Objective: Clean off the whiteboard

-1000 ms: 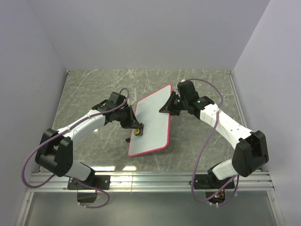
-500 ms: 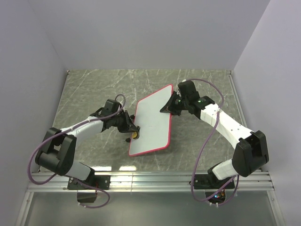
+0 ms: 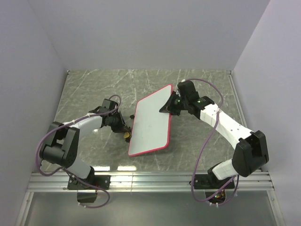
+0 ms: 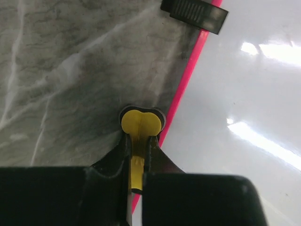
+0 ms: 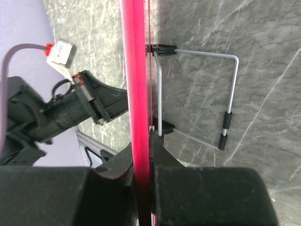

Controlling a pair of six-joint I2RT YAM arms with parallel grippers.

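The whiteboard [image 3: 150, 125] leans tilted in the middle of the table, white with a pink-red rim, and its face [image 4: 244, 117] shows no marks. My left gripper [image 3: 125, 133] is shut on a small yellow eraser [image 4: 141, 123]. The eraser's head rests on the table just off the board's left rim [image 4: 188, 80]. My right gripper [image 3: 168, 107] is shut on the board's upper right edge. In the right wrist view the rim [image 5: 135, 84] runs edge-on between the jaws of the right gripper [image 5: 149, 141].
A grey wire stand [image 5: 197, 94] with black sleeves props the board from behind. A black ribbed piece [image 4: 194, 12] sits at the board's rim. The marble table [image 3: 94, 89] is walled at the back and sides, with a metal rail [image 3: 150, 179] along the front.
My left gripper has carried the eraser leftward off the board's face to the table beside its left rim. The right gripper and the board have held still.
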